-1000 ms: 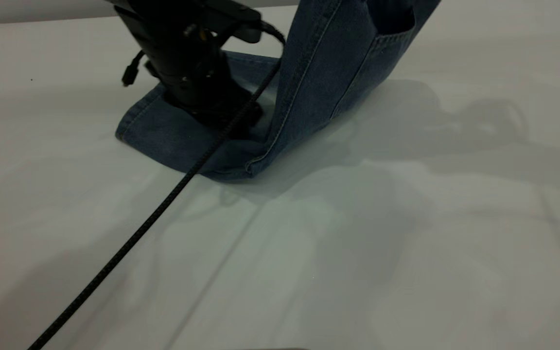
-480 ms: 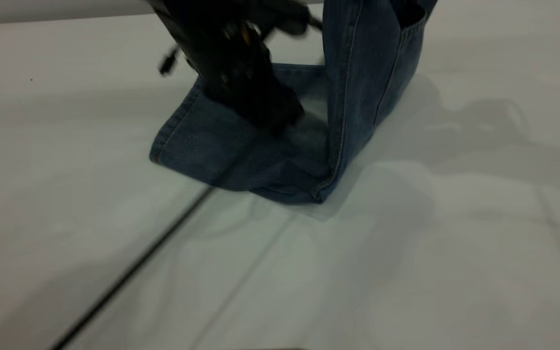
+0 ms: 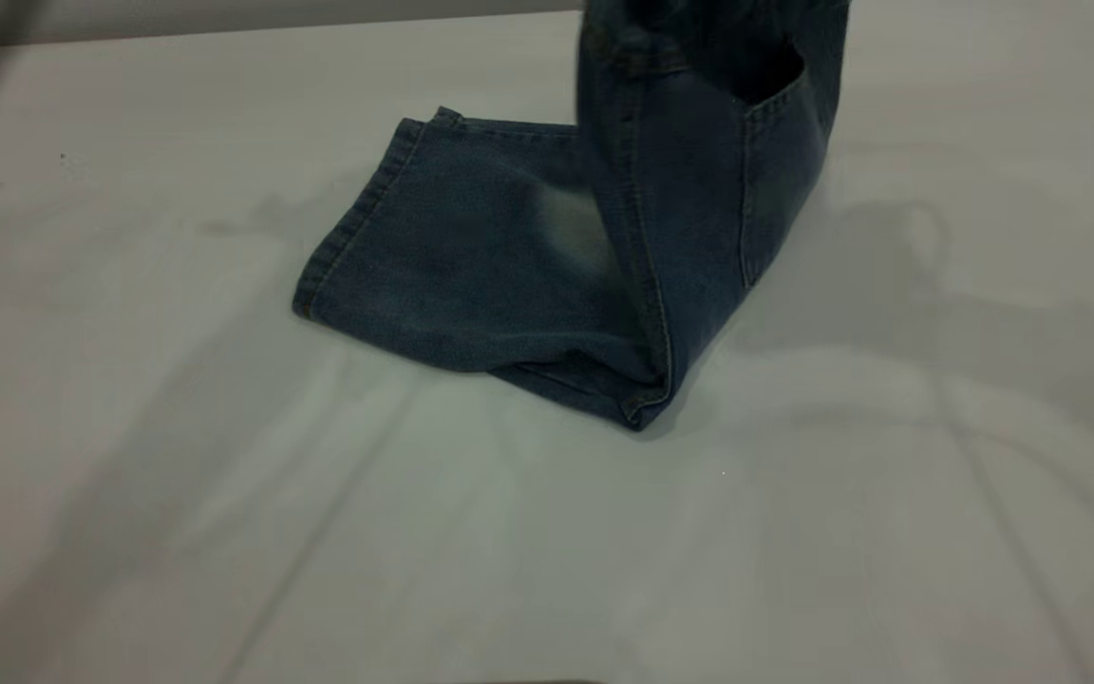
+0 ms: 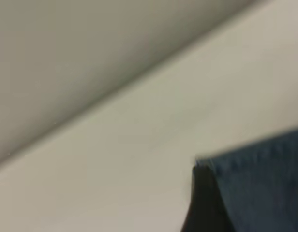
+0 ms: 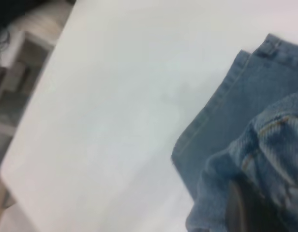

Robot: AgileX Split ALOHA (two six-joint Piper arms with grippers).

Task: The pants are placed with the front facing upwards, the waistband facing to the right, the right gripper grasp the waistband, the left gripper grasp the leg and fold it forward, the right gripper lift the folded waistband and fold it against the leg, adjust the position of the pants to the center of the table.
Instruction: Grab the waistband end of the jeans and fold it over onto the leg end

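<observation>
A: Item one, the largest?

B: The large plain white matte bench (image 3: 889, 532), carrying everything and reaching well beyond the garment on all sides.

A: Item two?

B: The short blue denim pants (image 3: 471, 266) with tan stitching. The leg end is lying flat on the bench, left of centre and towards the far side in the exterior view, hem pointing left. A pale faded oval is showing on the flat part. The other end is rising steeply from a fold and running out past the top edge of that view, so the garment is making an L shape.

A: Item three?

B: The puckered, gathered darker denim waistband (image 5: 270, 145), bunching up close to the right wrist camera, above the flat leg.

A: And the grippers?

B: The black right gripper (image 5: 245, 208) is showing as a dark shape pressed against the bunched waistband; I cannot tell how its fingers are standing. The black left gripper (image 4: 204, 203) is showing as a dark tapered shape beside the denim edge; its opening I cannot tell either.
</observation>
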